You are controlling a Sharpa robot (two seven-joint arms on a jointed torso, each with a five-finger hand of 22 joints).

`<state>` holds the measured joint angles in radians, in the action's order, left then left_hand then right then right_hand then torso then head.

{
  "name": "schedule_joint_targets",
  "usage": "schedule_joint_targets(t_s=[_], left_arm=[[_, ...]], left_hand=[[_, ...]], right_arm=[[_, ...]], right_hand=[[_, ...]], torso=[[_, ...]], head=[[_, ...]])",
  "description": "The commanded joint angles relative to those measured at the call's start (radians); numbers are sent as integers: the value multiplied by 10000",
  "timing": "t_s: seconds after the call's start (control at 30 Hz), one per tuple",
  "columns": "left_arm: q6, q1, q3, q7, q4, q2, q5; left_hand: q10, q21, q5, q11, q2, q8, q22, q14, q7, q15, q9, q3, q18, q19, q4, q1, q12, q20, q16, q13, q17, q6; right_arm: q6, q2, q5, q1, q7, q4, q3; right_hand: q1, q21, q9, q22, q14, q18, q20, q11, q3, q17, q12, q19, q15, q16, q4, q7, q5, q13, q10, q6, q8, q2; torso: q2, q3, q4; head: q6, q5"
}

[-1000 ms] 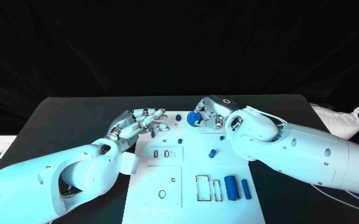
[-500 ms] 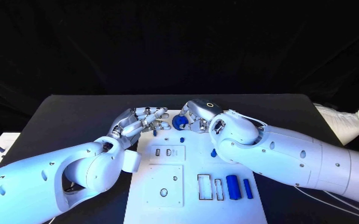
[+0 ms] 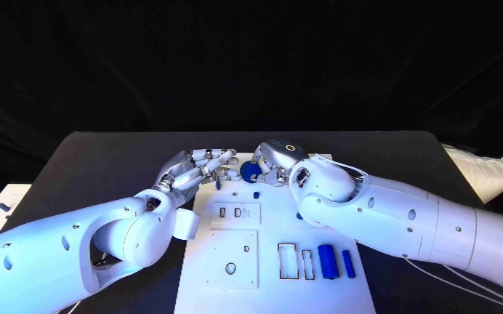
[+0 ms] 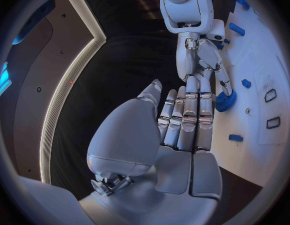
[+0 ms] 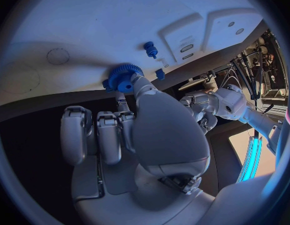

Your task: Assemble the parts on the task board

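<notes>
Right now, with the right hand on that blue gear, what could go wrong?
The right hand holds the blue gear only at its fingertips, so it may slip or tilt. The left hand sits close beside it, so the fingers could collide. A small blue peg nearby could get knocked.

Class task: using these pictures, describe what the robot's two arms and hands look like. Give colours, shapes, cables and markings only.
Both arms are smooth, rounded white shells dotted with small dark holes. The left hand and right hand are silver metal, with segmented fingers and a broad, smooth palm cover. A small yellow ring marks the back of the right hand. Thin white cables loop at the right wrist.
</notes>
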<state>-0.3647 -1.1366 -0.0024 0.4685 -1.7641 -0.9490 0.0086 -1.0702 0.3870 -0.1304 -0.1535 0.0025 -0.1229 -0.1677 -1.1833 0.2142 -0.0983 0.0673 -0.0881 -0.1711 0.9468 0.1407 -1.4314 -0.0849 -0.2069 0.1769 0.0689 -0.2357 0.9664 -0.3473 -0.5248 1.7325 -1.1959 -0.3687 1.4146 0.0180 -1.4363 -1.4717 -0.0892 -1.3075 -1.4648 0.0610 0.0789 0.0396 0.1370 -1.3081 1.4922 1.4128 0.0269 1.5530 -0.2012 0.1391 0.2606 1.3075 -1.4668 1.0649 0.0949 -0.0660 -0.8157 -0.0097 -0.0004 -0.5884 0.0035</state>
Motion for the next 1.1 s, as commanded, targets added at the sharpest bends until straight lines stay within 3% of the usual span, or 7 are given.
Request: schedule_joint_targets(t_s=[0.03, 0.3, 0.43, 0.6, 0.73, 0.93, 1.1], left_arm=[[200, -10, 7, 72, -6, 26, 11], [202, -10, 7, 61, 10, 35, 11], [202, -10, 7, 59, 14, 39, 11], [199, -10, 7, 55, 18, 38, 11], [199, -10, 7, 54, 17, 39, 11], [194, -10, 7, 52, 16, 38, 11], [192, -10, 7, 49, 18, 33, 11]], left_hand=[[-38, -47, 5, -48, 25, 35, 12, -73, 49, -5, -10, -4, -110, 79, -38, -103, 40, -5, -35, -4, -8, 20], [-38, -47, 5, -48, 25, 35, 12, -73, 49, -5, -10, -4, -110, 79, -38, -103, 40, -5, -35, -4, -8, 20], [-38, -47, 5, -48, 25, 35, 12, -73, 49, -5, -10, -4, -110, 79, -38, -103, 40, -5, -35, -4, -8, 20], [-38, -47, 5, -48, 25, 35, 12, -73, 49, -5, -10, -4, -110, 79, -38, -103, 40, -5, -35, -4, -8, 20], [-38, -47, 5, -48, 25, 35, 12, -73, 49, -5, -10, -4, -110, 79, -38, -103, 40, -5, -35, -4, -8, 20], [-38, -47, 5, -48, 25, 35, 12, -73, 49, -5, -10, -4, -110, 79, -38, -103, 40, -5, -35, -4, -8, 20], [-38, -47, 5, -48, 25, 35, 12, -73, 49, -5, -10, -4, -110, 79, -38, -103, 40, -5, -35, -4, -8, 20]], right_arm=[[194, 39, 209, 32, 55, -94, -20], [315, 118, 47, 33, 248, -175, -23], [473, 120, -76, 33, 319, -194, -23], [781, 123, -256, 33, 396, -225, -25], [967, 147, -348, 33, 414, -265, -29], [1105, 172, -469, 33, 362, -345, -37], [703, 126, -507, 34, 249, -377, -41]], right_hand=[[177, -20, -87, -336, -970, -106, 20, 6, 57, -2190, -115, 51, 14, 26, -15, -139, -46, 1867, -558, 152, -155, -72], [852, 20, 245, -271, -979, -93, 271, 321, -335, -2245, -602, -16, -269, 45, -306, 189, -541, 1493, -274, -1397, -359, -424], [1033, 24, 232, -267, -981, -88, 315, 342, -454, -2257, -635, -25, -292, 49, -448, 209, -466, 1473, -251, -1467, -332, -438], [1785, 21, 196, -279, -987, -86, 361, 368, -697, -2288, -625, -26, -325, 61, -891, 226, 36, 1493, -255, -1349, -284, -298], [2390, 14, 176, -297, -991, -88, 371, 372, -812, -2309, -596, -20, -330, 68, -904, 225, 320, 1524, -270, -1178, -257, -74], [2575, 11, 168, -305, -995, -89, 373, 370, -823, -2326, -564, -18, -330, 74, -892, 221, 465, 1554, -289, -1067, -244, 58], [2536, 6, 192, -316, -996, -91, 375, 381, -796, -2332, -552, -12, -335, 77, -848, 242, 620, 1566, -295, -1126, -299, 98]], torso=[[6, -1, -5], [1, -1, -14], [2, 2, -14], [4, 2, -18], [2, 4, -12], [-2, 9, -12], [4, 13, -27]], head=[[-11, -3], [-5, -1], [-18, -1], [-29, -4], [-33, -14], [-44, -8], [-20, -15]])
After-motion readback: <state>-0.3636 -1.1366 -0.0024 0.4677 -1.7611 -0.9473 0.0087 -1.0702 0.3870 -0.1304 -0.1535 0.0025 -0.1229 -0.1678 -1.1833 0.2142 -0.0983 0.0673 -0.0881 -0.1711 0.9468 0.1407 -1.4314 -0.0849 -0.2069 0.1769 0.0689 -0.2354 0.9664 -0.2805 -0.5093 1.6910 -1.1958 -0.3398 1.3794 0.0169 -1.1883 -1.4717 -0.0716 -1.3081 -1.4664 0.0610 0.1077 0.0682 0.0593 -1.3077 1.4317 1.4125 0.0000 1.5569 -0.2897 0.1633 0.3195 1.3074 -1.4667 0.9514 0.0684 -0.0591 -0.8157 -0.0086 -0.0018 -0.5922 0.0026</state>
